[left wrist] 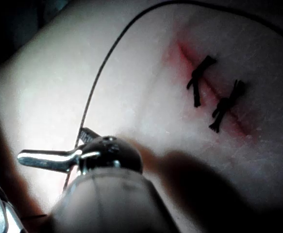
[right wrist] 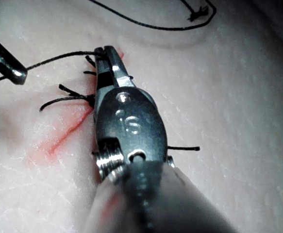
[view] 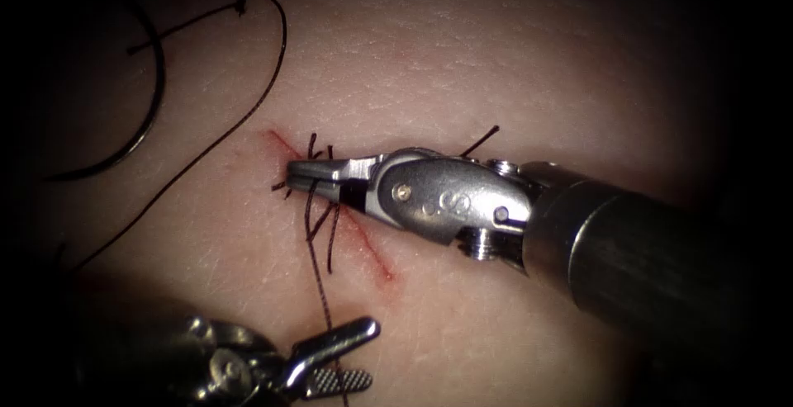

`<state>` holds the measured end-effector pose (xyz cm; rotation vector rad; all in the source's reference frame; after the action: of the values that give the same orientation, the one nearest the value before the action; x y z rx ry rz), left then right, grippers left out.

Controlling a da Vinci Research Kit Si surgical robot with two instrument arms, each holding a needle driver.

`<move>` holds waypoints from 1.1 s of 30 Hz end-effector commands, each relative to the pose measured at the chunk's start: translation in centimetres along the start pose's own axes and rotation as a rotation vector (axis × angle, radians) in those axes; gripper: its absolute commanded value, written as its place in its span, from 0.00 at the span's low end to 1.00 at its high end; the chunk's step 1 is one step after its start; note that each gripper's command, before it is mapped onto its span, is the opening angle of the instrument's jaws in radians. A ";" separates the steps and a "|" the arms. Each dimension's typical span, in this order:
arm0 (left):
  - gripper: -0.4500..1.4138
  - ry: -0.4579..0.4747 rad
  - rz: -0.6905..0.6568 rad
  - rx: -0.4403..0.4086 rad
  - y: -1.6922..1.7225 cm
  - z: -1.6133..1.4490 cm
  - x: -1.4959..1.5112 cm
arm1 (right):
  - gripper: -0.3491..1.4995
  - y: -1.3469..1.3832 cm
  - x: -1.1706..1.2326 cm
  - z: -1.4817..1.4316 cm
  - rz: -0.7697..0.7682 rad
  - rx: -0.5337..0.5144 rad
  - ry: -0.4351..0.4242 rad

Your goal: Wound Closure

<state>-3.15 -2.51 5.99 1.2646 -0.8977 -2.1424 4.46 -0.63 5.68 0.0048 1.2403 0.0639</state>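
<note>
Steel of my right tool point(view: 301, 172) lies low over the cut point(view: 376, 257), tips pressed together at the upper knot point(view: 307, 177) on the tissue point(view: 496, 60). Whether they pinch a strand there or just touch it, I cannot tell. Red fluid point(right wrist: 54, 143) lines the cut's length. Short cut ends of thread point(view: 483, 139) stick out on both sides of the cut, dark tufts at two stitches point(left wrist: 224, 109).

My left tool point(view: 339, 357) sits below the cut, jaws spread wide, gripping nothing; a strand of thread point(view: 318, 279) runs down from the stitches between them.

Needle point(view: 140, 118) rests flat on the tissue, well apart, left of the cut, free of both tools and not in the tissue. Long thread loops from it toward the cut.
</note>
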 end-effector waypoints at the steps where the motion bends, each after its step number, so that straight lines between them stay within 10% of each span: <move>1: 0.71 0.005 -0.003 -0.003 0.09 0.01 0.05 | 0.00 -0.02 -0.04 0.09 0.000 0.002 0.002; 19: 0.49 0.020 0.004 -0.002 0.12 -0.01 0.24 | 0.00 -0.01 -0.04 0.09 0.006 0.007 0.002; 22: 0.34 0.023 0.005 -0.001 0.13 -0.01 0.24 | 0.00 -0.02 -0.04 0.09 0.005 0.008 0.002; 24: 0.00 0.036 0.007 -0.001 0.14 -0.06 0.24 | 0.00 -0.03 -0.04 0.08 0.005 0.007 0.001; 33: 0.00 0.032 0.004 -0.016 0.14 -0.46 0.22 | 0.00 -0.07 -0.06 -0.01 0.018 0.004 -0.003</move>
<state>-2.59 -2.77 5.66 1.2688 -0.8647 -2.1357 4.32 -0.72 5.64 0.0164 1.2348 0.0824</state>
